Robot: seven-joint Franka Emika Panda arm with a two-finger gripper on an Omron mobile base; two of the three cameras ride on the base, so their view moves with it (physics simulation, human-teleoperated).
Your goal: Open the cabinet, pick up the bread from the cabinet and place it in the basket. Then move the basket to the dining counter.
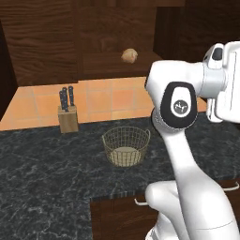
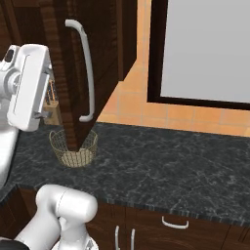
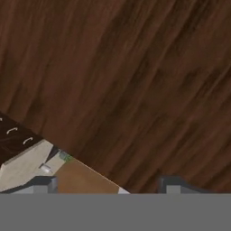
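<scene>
Bread (image 1: 129, 56), a small golden roll, sits on a shelf inside the open dark wood cabinet (image 2: 100, 58), whose door stands swung out over the black marbled counter (image 1: 47, 173). Below, the wire basket (image 1: 126, 146) rests near a knife block (image 1: 68, 112). The gripper (image 3: 108, 184) faces wood, fingers spread with nothing between them.

bread (image 1: 129, 55) inside open cabinet (image 1: 117, 37), basket (image 1: 125, 146) on counter (image 1: 47, 173) below, knife block (image 1: 68, 116) left of basket
</scene>
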